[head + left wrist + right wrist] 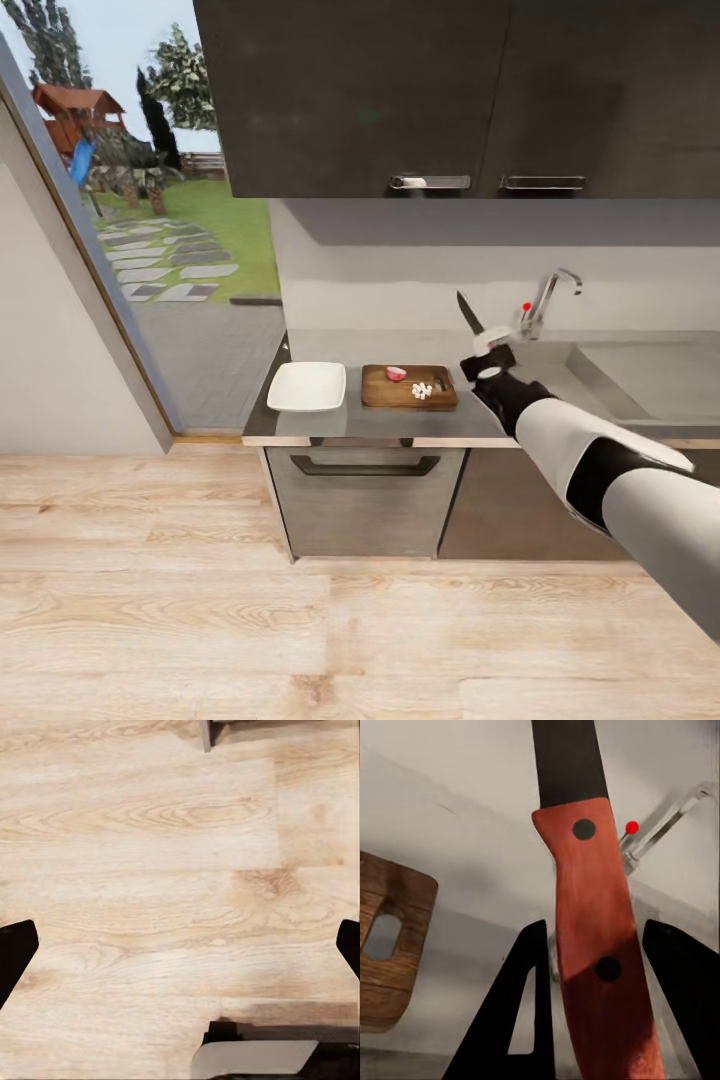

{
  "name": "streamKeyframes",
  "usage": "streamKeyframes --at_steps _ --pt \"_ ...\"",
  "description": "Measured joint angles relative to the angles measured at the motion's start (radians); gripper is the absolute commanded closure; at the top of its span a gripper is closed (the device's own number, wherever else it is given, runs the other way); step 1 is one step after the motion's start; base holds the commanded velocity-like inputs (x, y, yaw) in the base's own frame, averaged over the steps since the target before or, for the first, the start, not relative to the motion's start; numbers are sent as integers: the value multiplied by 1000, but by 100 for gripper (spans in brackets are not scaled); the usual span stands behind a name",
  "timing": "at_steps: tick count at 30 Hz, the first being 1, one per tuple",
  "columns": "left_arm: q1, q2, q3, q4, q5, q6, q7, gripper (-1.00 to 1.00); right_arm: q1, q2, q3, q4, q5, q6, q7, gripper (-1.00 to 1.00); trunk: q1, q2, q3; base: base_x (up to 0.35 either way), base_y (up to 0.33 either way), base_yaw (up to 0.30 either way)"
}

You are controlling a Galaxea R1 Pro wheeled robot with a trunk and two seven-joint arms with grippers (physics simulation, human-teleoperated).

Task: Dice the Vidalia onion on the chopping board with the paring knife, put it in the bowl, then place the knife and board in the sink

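Right gripper [592,1005]: my fingers are clamped on the red handle of the paring knife [470,313]; the dark blade points up and away from me, raised above the countertop [330,425] between the chopping board [409,386] and the sink [640,380].

Left gripper [180,945]: my fingers are spread wide with nothing between them, hanging over the wooden floor [150,832].

Vidalia onion [396,374]: a pinkish piece lies on the board toward its back edge.

Diced onion [422,390]: a small heap of white cubes sits near the board's right front corner, just beside my wrist.

Bowl [307,386]: white, at the countertop's left end, just beside the board's left edge, not touching it as far as I can tell.

Step in hand: I judge the dicing partly done, since a pink piece remains whole. To do it well I would bring the blade down on that piece, away from the cubes, so that none scatter off the board's edge.

Edges: the board's right edge lies near the sink's left rim; the tap [550,295] and its red knob [526,306] stand close behind my blade.

Open room: the space above the board is free; the upper cabinets [450,95] hang well above.
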Motion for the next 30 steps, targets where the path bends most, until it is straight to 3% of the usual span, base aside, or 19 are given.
streamKeyframes --at_steps 5,6,7,10,12,14,16,19,22,24,28,30 --pt "0 -1 3 -2 6 133 2 -100 -1 44 63 0 0 -2 -11 100 0 0 0 0 0 0" --pt "0 -2 3 -2 9 147 1 -100 -1 49 79 -1 0 -2 -11 100 0 0 0 0 0 0" --pt "0 -3 3 -1 12 160 0 -100 -1 54 125 -1 0 -3 -9 100 0 0 0 0 0 0" --pt "0 -3 3 -1 14 168 -1 -100 0 64 175 0 0 -7 -5 100 0 0 0 0 0 0" --pt "0 -3 4 -1 20 168 -1 -100 1 72 184 0 0 -23 5 100 0 0 0 0 0 0" --pt "0 -3 4 0 48 167 -2 -100 3 78 188 0 1 -48 27 100 0 0 0 0 0 0" --pt "0 -2 4 0 103 166 -4 -100 7 95 191 0 2 -59 53 100 0 0 0 38 0 0" --pt "0 1 2 0 155 166 -6 -100 14 126 192 -2 2 -61 59 100 0 0 0 156 0 0" --pt "0 3 1 -1 166 166 -7 -100 18 136 193 -7 2 -61 48 100 0 0 0 245 0 0" --pt "0 4 1 -2 169 165 -8 -100 28 137 207 -11 2 -60 -5 100 0 0 0 291 0 0" --pt "0 5 1 -2 170 164 -8 -100 89 139 374 -11 2 -58 -241 100 0 0 0 248 0 0" --pt "0 6 1 -2 170 164 -8 -100 118 140 418 -9 3 -58 -315 100 0 0 0 63 0 0"
